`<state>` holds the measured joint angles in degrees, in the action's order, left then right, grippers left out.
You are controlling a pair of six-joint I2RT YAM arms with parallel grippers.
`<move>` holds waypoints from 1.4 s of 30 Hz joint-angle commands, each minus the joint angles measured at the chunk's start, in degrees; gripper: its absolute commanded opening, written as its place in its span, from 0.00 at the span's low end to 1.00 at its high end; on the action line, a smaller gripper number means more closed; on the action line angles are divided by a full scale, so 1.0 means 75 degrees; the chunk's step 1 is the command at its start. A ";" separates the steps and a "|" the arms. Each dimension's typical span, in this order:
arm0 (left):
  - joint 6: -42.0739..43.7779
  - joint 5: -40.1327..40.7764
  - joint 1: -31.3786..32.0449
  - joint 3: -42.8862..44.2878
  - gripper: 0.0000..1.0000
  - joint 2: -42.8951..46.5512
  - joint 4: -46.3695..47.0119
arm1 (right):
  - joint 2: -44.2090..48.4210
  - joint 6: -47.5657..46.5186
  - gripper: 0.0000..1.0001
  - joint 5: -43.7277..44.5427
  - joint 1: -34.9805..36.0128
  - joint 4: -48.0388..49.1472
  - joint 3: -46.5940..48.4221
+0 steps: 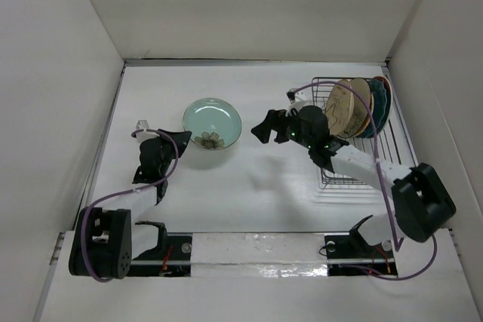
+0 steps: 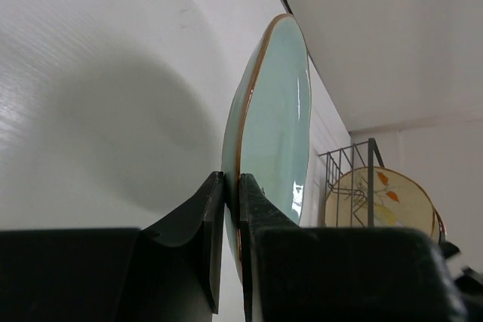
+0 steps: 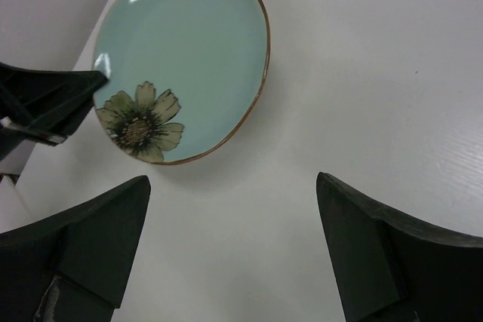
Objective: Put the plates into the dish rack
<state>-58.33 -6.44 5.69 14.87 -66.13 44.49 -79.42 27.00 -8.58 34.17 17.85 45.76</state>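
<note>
Pinching green plate (image 1: pixel 212 120) by rim with left end effector (image 1: pixel 179 139), mid tabletop (image 1: pixel 249 201), well left of rack (image 1: pixel 355 179); edge grip suits lifting. Holding right end effector (image 1: pixel 263 127) wide apart, facing plate, likely for handover

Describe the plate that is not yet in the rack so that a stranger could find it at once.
On the white table, look left of the dark wire dish rack. There the left claw grips a plate by its rim. It alone is outside the rack, pale green with one flower near its edge.
</note>
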 commanded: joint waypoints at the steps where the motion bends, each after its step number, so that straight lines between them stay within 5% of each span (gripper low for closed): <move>1: -0.0356 -0.0536 0.0026 0.0010 0.00 0.0683 0.1169 | -0.0858 0.0383 0.97 -0.0425 0.0014 0.0913 0.0718; 10: -0.0473 -0.1356 0.0026 -0.0096 0.00 0.1762 0.0830 | -0.2604 0.1004 0.98 -0.1621 0.0014 0.1675 0.1749; 19: -0.0626 -0.2165 0.0026 0.0021 0.00 0.2383 0.0560 | -0.2841 0.1918 0.93 -0.2735 0.0014 0.3209 0.1599; 23: -0.0579 -0.2364 0.0026 0.0103 0.00 0.2640 0.0397 | -0.2443 0.2095 0.61 -0.2876 0.0084 0.3527 0.1329; 24: -0.0567 -0.2364 0.0026 0.0138 0.00 0.2711 0.0280 | -0.2210 0.2106 0.40 -0.2852 0.0084 0.3538 0.1189; 26: -0.0486 -0.2329 0.0026 0.0138 0.00 0.3003 0.0151 | -0.1986 0.2106 0.21 -0.2782 0.0084 0.3527 0.1048; 27: -0.0439 -0.2294 0.0026 0.0196 0.00 0.3086 -0.0082 | -0.1881 0.2153 0.04 -0.2782 0.0084 0.3538 0.0978; 29: -0.0275 -0.2294 0.0026 0.0302 0.00 0.3378 -0.0341 | -0.1529 0.2165 0.00 -0.2782 0.0084 0.3515 0.0814; 30: -0.0204 -0.2387 0.0026 0.0395 0.02 0.3461 -0.0505 | -0.1389 0.2177 0.00 -0.2794 0.0084 0.3457 0.0778; 31: -0.0146 -0.2434 0.0026 0.0465 0.21 0.3554 -0.0587 | -0.1098 0.2165 0.00 -0.2794 0.0015 0.3398 0.0732; 34: 0.0264 -0.2715 0.0026 0.0898 0.53 0.3871 -0.1160 | -0.0499 0.2072 0.00 -0.2677 -0.0359 0.2977 0.0696; 37: 0.1141 -0.2926 0.0026 0.1601 0.69 0.4164 -0.2249 | 0.0508 0.1733 0.00 -0.2431 -0.0887 0.2077 0.0754; 42: 0.2618 -0.3148 0.0552 0.2586 0.74 0.4446 -0.3855 | 0.2206 0.0097 0.00 -0.0372 -0.2082 -0.0800 0.1490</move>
<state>-47.59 -26.70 7.86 30.48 -34.13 22.44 -70.19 35.53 -22.48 22.06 17.98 50.22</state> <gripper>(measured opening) 0.733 0.232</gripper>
